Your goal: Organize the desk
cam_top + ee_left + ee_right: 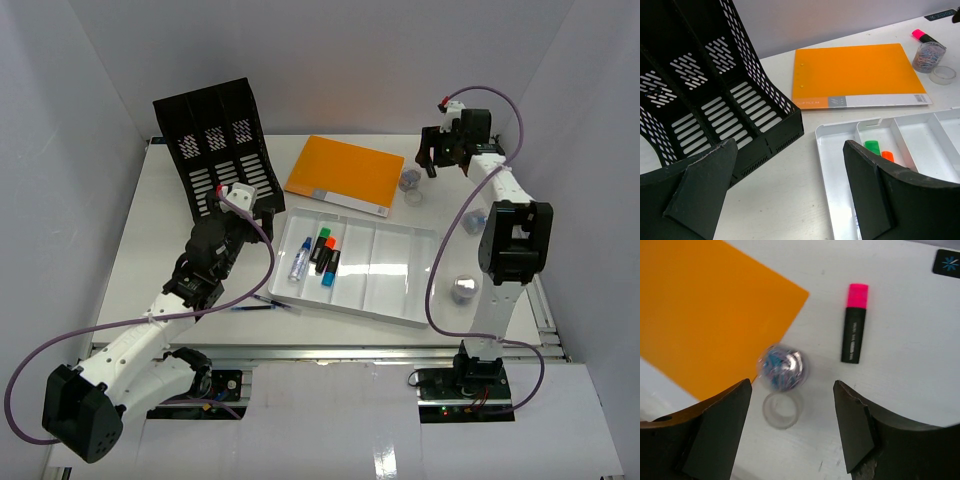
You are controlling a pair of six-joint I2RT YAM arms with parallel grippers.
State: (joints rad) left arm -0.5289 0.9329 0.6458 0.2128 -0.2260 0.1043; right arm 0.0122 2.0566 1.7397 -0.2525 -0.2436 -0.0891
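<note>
The desk (150,270) spans the scene, with a black rack (215,150) at its far left and the left gripper (790,150) just in front of it, jaws spread wide on nothing. Mid-desk lie a white tray (395,275) holding markers (325,255) and, behind it, an orange folder (345,172). At the far right, the right gripper (792,384) hangs over a clip jar (781,365), a tape ring (782,411) and a pink highlighter (854,330), jaws apart, gripping nothing.
</note>
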